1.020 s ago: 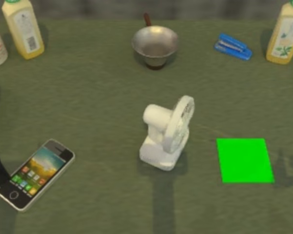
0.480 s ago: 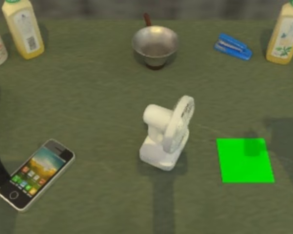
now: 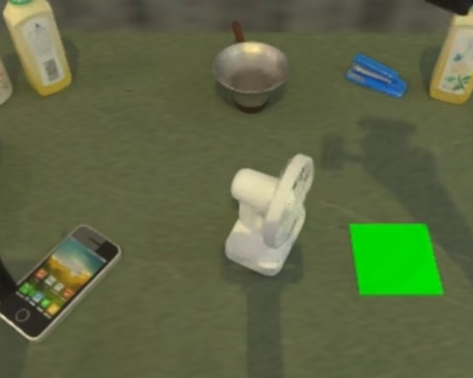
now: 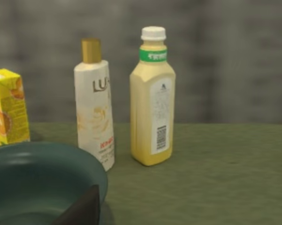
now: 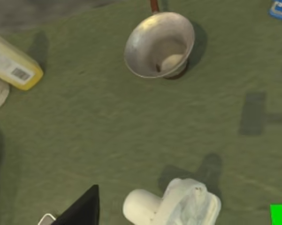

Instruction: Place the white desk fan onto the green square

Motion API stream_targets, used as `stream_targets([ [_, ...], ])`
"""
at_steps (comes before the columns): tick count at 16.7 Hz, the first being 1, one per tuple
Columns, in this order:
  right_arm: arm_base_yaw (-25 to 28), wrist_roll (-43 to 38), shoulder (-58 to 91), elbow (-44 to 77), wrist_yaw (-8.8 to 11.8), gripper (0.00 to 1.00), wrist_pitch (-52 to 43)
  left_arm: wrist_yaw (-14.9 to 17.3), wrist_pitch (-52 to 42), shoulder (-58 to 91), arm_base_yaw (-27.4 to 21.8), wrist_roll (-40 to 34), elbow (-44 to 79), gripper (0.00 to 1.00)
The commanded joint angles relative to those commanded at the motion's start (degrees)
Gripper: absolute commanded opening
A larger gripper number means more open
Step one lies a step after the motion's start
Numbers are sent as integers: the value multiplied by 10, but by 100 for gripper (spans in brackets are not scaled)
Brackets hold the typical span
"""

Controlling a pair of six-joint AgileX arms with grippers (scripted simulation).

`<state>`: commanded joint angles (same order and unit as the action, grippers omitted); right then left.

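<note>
Pincer state cannot be told for either arm: the right pincer is high above the counter, only a dark sliver at the far right corner of the top view, and the left arm sits parked off the left edge. Biggest on the green cloth, the white desk fan stands upright at the centre, well apart from the green square to its right. Left of the fan lies a smartphone. Beyond it sits a metal bowl, then a blue stapler.
</note>
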<state>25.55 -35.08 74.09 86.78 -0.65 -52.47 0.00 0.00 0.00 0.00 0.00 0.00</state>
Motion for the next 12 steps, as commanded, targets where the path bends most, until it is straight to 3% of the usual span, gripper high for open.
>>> stream_targets([
  [6, 72, -156, 269, 287, 1, 100, -181, 0, 0, 0, 0, 0, 0, 100],
  [12, 118, -272, 499, 443, 3, 100, -353, 0, 0, 0, 0, 0, 0, 100],
])
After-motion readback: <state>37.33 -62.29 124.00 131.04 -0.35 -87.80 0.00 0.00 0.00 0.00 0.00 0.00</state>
